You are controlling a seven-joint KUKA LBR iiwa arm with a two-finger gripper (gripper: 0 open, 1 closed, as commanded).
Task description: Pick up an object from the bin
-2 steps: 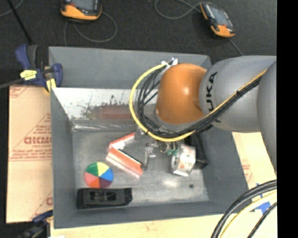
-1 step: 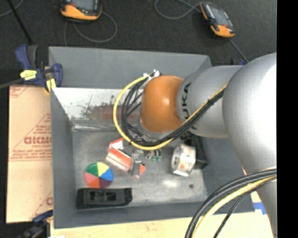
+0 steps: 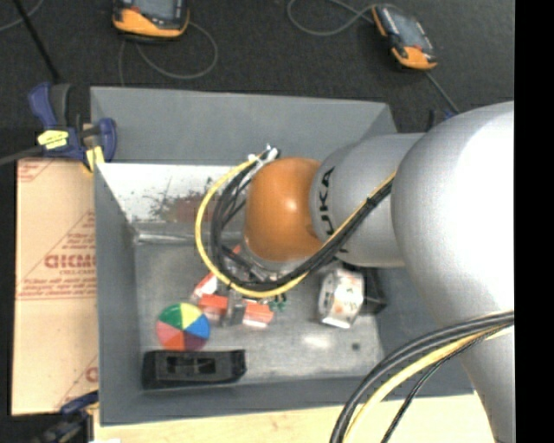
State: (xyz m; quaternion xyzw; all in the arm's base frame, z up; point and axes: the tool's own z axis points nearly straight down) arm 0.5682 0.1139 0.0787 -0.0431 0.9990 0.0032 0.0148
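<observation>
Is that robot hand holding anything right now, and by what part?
Cannot be told. The gripper sits low over small orange-and-white pieces near the bin's middle, beside a multicoloured ball; its grasp is hidden.

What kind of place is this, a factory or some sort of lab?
Probably a robotics test lab: a big silver arm reaches into a grey bin of mismatched odds and ends, like a multicoloured ball and a white box, and a cabled orange handset lies beyond it.

1. A dark, speckled floor [image 3: 277,65] covers the far side.
2. An orange-and-black device [image 3: 150,17] lies far left, a second device [image 3: 402,36] far right.
3. Thin cables [image 3: 214,50] loop beside them.
</observation>
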